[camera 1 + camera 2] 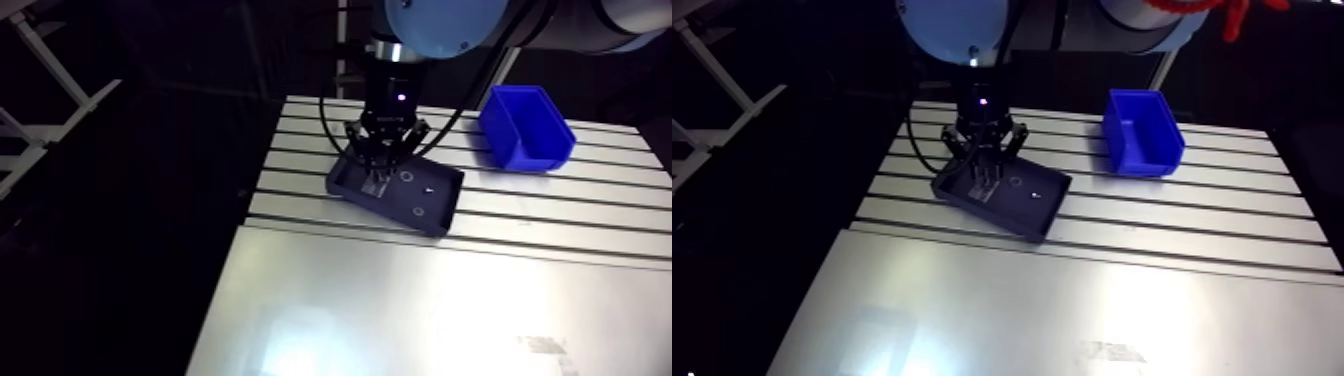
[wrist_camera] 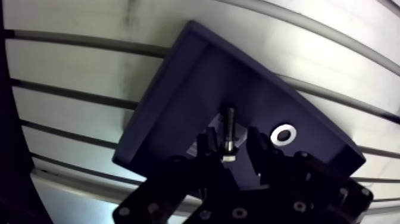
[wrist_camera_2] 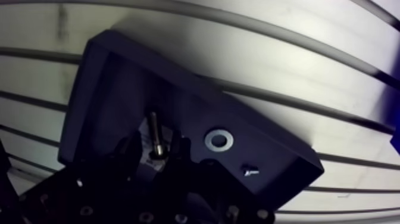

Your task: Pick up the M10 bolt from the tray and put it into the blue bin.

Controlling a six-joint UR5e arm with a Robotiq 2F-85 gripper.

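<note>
Gripper (image 2: 231,142) astride one bolt (image 2: 228,121), one tray (image 2: 178,83)

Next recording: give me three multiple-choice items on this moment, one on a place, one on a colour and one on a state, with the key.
1. Where is the M10 bolt?
A. In the blue bin
B. On the floor of the tray, between the fingers of the gripper
C. On the bare table beside the tray

2. What colour is the tray?
A. Dark, near black
B. White
C. Bright red

3. How does the gripper stand?
A. Shut with nothing in it
B. Raised high above the tray
C. Open, down in the tray, one finger on each side of the bolt

Key: 1 B, since the wrist view shows the bolt lying in the tray between the fingers. 2 A, since the tray looks dark in every view. 3 C, since a gap shows on each side of the bolt.
</note>
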